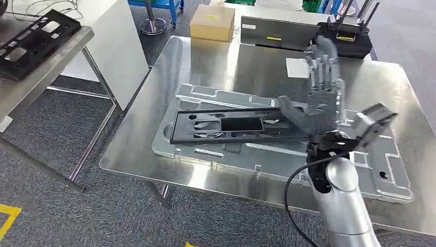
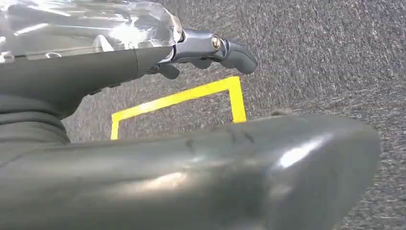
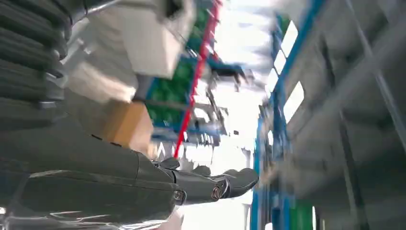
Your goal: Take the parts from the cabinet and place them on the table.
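A flat black plastic panel with rectangular cut-outs (image 1: 236, 126) lies on a larger pale grey moulded tray (image 1: 216, 98) in the middle of the shiny steel table (image 1: 154, 118), its long side running roughly parallel to the table's near edge. The right hand (image 1: 321, 92) is raised above the panel's right end with its dark fingers (image 1: 325, 69) straight and spread, holding nothing; whether its thumb touches the panel I cannot tell. The left hand (image 2: 210, 48) hangs over grey carpet (image 2: 325, 57) marked with yellow tape (image 2: 191, 98), fingers extended and holding nothing, well away from the panel.
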Tool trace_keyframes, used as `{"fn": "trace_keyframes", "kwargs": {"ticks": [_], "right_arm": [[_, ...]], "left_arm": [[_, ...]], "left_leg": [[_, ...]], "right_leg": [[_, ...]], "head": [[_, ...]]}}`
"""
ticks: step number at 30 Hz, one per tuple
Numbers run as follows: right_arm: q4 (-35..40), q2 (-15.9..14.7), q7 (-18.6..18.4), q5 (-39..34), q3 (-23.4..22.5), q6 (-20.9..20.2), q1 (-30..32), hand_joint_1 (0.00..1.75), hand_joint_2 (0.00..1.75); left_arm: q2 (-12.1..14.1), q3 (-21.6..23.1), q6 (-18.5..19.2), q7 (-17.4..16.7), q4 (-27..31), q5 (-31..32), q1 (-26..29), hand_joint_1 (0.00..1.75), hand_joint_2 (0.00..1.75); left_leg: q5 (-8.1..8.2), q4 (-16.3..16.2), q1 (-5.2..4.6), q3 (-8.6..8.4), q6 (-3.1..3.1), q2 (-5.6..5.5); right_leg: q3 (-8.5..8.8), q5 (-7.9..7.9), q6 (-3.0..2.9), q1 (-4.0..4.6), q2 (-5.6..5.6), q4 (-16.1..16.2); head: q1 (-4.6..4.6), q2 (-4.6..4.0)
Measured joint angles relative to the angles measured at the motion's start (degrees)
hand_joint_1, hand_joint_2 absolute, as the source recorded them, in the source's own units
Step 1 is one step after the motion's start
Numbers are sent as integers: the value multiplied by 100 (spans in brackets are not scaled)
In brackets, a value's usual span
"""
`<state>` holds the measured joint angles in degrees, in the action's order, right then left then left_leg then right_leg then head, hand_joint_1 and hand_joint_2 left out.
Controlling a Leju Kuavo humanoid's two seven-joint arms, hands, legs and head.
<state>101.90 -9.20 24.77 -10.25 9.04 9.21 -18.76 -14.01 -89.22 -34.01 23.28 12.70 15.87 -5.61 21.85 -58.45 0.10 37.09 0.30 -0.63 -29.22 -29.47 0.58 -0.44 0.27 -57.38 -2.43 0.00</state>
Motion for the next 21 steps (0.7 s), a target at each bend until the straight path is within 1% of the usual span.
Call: {"fn": "trace_keyframes", "kwargs": {"ticks": [1, 3, 5, 7, 8, 9, 10, 11, 12, 13, 14, 15, 16, 17, 18, 19, 20, 21], "right_arm": [[142, -2, 131, -24, -98, 269, 169, 0, 0], [383, -7, 360, -68, -274, 506, 560, 0, 0], [524, -7, 459, -87, -396, 567, 953, 0, 0], [633, -7, 557, -127, -529, 532, 1307, 0, 0], [673, -7, 599, -140, -601, 517, 1466, 0, 0], [725, -11, 636, -160, -706, 506, 1660, 0, 0], [767, -24, 673, -184, -815, 480, 1832, 0, 0], [780, -46, 692, -175, -900, 469, 1901, 0, 0], [782, -52, 703, -54, -988, 554, 1993, 0, 0], [791, -50, 703, 52, -1050, 623, 2085, 0, 0], [806, -48, 703, 149, -1121, 679, 2229, 0, 0], [817, -48, 701, 221, -1206, 692, 2363, 0, 0], [826, -44, 697, 280, -1265, 703, 2467, 0, 0], [837, -42, 697, 348, -1318, 696, 2549, 0, 0], [854, -35, 697, 404, -1352, 683, 2633, 0, 0], [863, -26, 697, 455, -1379, 670, 2699, 0, 0], [852, -6, 690, 510, -1401, 657, 2738, 0, 0], [865, 7, 701, 578, -1425, 639, 2813, 0, 0]], "left_arm": [[-2, -2, 35, 63, 0, -48, 1, 0, 0], [-11, -2, 83, 139, 0, -94, 3, 0, 0], [-15, 0, 105, 179, 0, -125, -2, 0, 0], [-15, 0, 144, 225, 0, -159, -4, 0, 0], [-17, 0, 162, 245, 0, -168, -4, 0, 0], [-28, -2, 173, 262, 0, -203, 1, 0, 0], [-55, -2, 173, 271, 0, -212, 3, 0, 0], [-59, -4, 173, 279, 0, -225, 3, 0, 0], [-68, -4, 173, 288, 0, -256, -9, 0, 0], [-79, -9, 173, 301, 0, -282, -21, 0, 0], [-87, -11, 170, 317, 0, -299, -29, 0, 0], [-96, -13, 162, 323, 0, -334, -26, 0, 0], [-109, -15, 142, 330, 0, -347, -25, 0, 0], [-125, -17, 113, 339, 0, -356, -26, 0, 0], [-146, -17, 79, 347, 0, -365, -32, 0, 0], [-170, -17, 61, 358, 0, -380, -41, 0, 0], [-171, -17, 39, 365, 0, -380, -49, 0, 0], [-190, -17, -7, 378, 0, -380, -68, 0, 0]], "left_leg": [[8, -5, -4, 0, 7, 0], [31, -19, -23, 1, 27, -1], [61, -38, -37, -1, 50, 1], [89, -46, -57, -3, 86, 1], [95, -36, -61, -9, 96, 0], [42, 60, -25, -56, 123, -2], [12, 155, 22, -142, 128, -10], [2, 199, 30, -177, 145, -8], [-5, 207, 32, -181, 158, -3], [-5, 204, 32, -181, 157, -9], [-4, 203, 34, -176, 156, -34], [-4, 193, 45, -170, 153, -73], [-1, 179, 60, -163, 134, -102], [3, 160, 83, -156, 109, -139], [6, 126, 115, -141, 66, -190], [16, 62, 141, -103, 4, -238], [6, 47, 144, -76, -57, -286], [-10, 23, 124, -65, -106, -338]], "right_leg": [[3, -4, 6, -3, 0, 0], [10, -16, 17, -9, 2, 0], [19, -33, 41, -24, 6, 0], [28, -49, 68, -43, 6, 18], [44, -51, 73, -45, 4, 47], [103, -35, 108, 4, -8, 71], [138, -119, 111, -27, -12, 31], [69, -286, 113, -19, -18, -133], [-146, -580, 132, -35, -11, -578], [-309, -746, 151, -50, -12, -912], [-508, -906, 180, -78, -12, -1318], [-634, -898, 218, -114, -13, -1540], [-599, -724, 252, -148, -14, -1430], [-463, -498, 281, -183, -13, -1140], [-223, -221, 325, -225, -4, -649], [72, -22, 395, -290, 109, -66], [79, -62, 382, -202, 243, -116], [11, 46, 272, -227, 297, -155]], "head": [[0, 0], [0, 0], [0, 0], [0, 0], [0, 0], [0, 0], [0, 0], [0, 0], [0, 0], [0, 0], [0, 0], [0, 0], [0, 0], [0, 0], [0, 0], [0, 0], [0, 0], [0, 0]]}}
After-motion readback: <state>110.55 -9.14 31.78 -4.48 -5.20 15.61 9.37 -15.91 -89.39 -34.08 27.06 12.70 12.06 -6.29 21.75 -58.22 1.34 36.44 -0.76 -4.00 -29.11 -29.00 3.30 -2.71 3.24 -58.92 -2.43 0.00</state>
